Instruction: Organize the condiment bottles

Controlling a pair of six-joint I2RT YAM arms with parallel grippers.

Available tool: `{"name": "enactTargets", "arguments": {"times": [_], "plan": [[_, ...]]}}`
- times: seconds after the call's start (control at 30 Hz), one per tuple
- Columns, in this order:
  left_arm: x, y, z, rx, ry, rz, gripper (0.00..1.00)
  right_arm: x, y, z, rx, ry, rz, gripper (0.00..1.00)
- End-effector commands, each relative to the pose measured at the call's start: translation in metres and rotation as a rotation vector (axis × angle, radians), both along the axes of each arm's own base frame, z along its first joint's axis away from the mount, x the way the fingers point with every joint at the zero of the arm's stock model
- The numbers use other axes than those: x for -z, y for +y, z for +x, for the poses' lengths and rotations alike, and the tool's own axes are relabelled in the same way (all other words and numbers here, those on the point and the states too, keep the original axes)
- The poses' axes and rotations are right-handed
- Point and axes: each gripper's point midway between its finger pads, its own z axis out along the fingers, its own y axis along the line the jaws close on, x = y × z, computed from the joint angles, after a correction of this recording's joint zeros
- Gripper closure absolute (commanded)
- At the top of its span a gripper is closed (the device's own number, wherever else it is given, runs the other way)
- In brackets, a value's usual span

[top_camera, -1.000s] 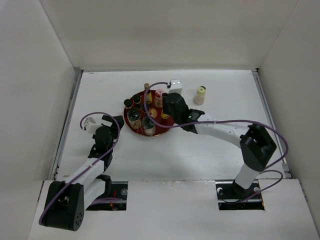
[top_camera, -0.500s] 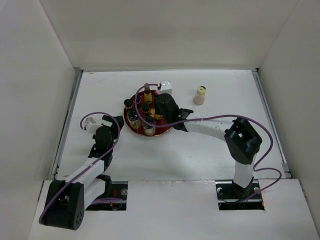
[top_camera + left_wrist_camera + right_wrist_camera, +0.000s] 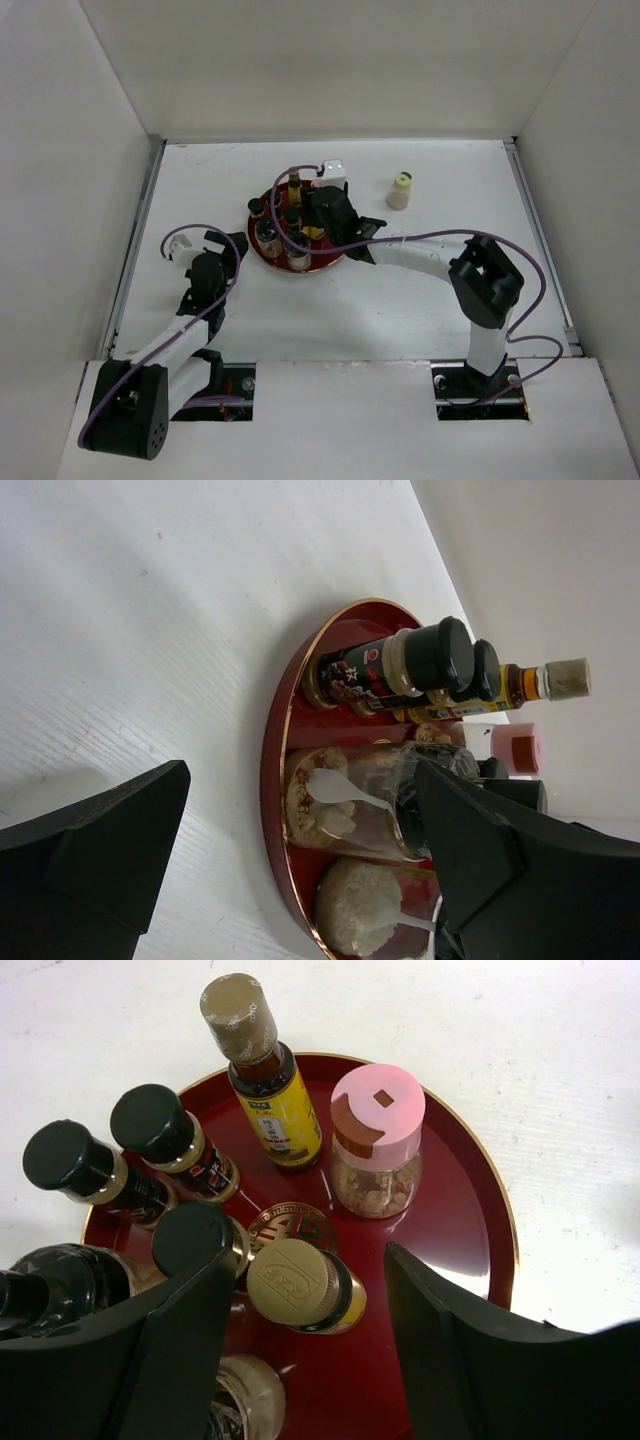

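1. The red tray (image 3: 470, 1210) carries at least seven condiment bottles upright, among them the tall amber bottle (image 3: 262, 1070), the pink-capped jar (image 3: 377, 1140) and a black-capped bottle (image 3: 165, 1135).
2. The cream bottle (image 3: 400, 190) stands alone on the worktop (image 3: 400, 290), well apart from the tray on its right. It appears to be the only item not yet gathered.
3. The right gripper (image 3: 310, 1250) hangs over the tray, jaws apart either side of the gold-lidded jar (image 3: 300, 1285), not clamping it.
4. The left gripper (image 3: 302, 775) sits low beside the tray, jaws apart and empty.

Bright, even overhead light, soft shadows, white glare on the red tray (image 3: 465, 1278) (otherwise sharp)
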Motion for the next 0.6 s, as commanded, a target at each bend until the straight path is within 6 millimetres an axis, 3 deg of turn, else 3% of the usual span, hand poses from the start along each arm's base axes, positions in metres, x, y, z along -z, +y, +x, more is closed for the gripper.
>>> {"name": "enactTargets", "arguments": {"times": [0.0,0.23,0.4,0.43,0.57], "plan": [[-0.023,0.0,0.004,-0.003,-0.081,-0.001,0.0,-0.036,0.008,-0.006,-0.01,-0.053,0.11,0.31],[-0.023,0.0,0.004,-0.002,-0.082,-0.005,0.0,-0.065,0.001,-0.025,-0.031,-0.076,0.171,0.26],[-0.021,0.001,0.003,-0.003,-0.077,-0.006,0.0,-0.089,-0.017,-0.039,-0.074,-0.096,0.243,0.25],[-0.023,0.0,0.003,-0.001,-0.083,-0.008,0.0,-0.088,-0.029,-0.034,-0.06,-0.098,0.253,0.28],[-0.024,0.003,0.003,-0.013,-0.088,0.0,0.0,-0.07,-0.094,-0.003,0.054,-0.065,0.259,0.66]]}}
